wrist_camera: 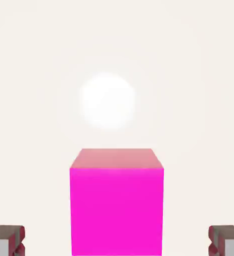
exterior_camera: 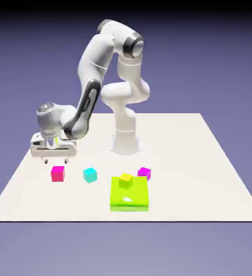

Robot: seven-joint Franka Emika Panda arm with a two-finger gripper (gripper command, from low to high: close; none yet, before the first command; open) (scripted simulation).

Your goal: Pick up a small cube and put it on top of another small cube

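The small pinkish-red cube (exterior_camera: 58,173) rests on the table at the exterior view's left. My gripper (exterior_camera: 56,161) hangs just above it, open, with nothing between its fingers. In the hand view the same cube (wrist_camera: 117,205) fills the lower middle, and the two grey fingertips (wrist_camera: 8,241) show far apart at the bottom corners, clear of its sides. The small magenta-purple cube (exterior_camera: 144,173) sits on the table behind the right rear corner of a lime-green block.
A cyan cube (exterior_camera: 90,174) lies just to the right of the pinkish-red one. A large flat lime-green block (exterior_camera: 129,194) stands near the front edge with a small yellow cube (exterior_camera: 126,179) on its rear part.
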